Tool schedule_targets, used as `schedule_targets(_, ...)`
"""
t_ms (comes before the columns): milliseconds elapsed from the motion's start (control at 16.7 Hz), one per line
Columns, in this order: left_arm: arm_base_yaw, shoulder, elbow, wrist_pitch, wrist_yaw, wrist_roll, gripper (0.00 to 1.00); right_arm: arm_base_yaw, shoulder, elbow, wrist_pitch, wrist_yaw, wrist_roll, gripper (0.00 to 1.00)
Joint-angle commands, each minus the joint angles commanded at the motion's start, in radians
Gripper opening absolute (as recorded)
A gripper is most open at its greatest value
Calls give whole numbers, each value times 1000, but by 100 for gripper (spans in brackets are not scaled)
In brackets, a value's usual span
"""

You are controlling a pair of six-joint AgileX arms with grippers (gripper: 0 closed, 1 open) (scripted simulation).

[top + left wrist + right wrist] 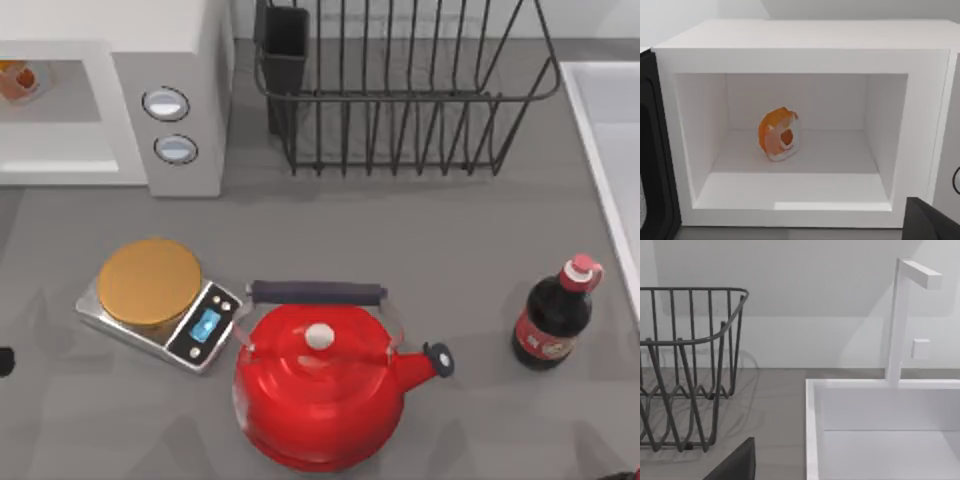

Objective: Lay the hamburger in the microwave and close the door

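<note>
1. You have the small orange-brown bun-like hamburger [779, 135] already lying inside the boxy white microwave [805, 45].
2. Its dark-faced door [655, 165] stands open; judged light and stiff, so push its outer edge.
3. I cannot tell either claw's state.

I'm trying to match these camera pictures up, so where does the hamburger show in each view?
Top view: the hamburger sits at the far left edge, inside the microwave cavity.
Left wrist view: the hamburger lies mid-picture on the cavity floor; the door stands open.
Right wrist view: no hamburger; it looks at the dish rack and a white sink.
Shared landmark: the microwave.
</note>
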Motion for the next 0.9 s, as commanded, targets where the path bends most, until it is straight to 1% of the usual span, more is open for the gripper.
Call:
schedule_targets(240, 62, 53, -2, 55, 62, 1, 0, 0, 0, 0, 0, 0, 0, 100)
schedule_targets(540, 59, 53, 0, 53, 59, 1, 0, 0, 0, 0, 0, 0, 0, 100)
schedule_targets(780, -29, 39, 40, -3, -25, 2, 0, 0, 0, 0, 0, 0, 0, 100)
schedule_targets(900, -92, 30, 60, -30, -94, 2, 0, 0, 0, 0, 0, 0, 0, 100)
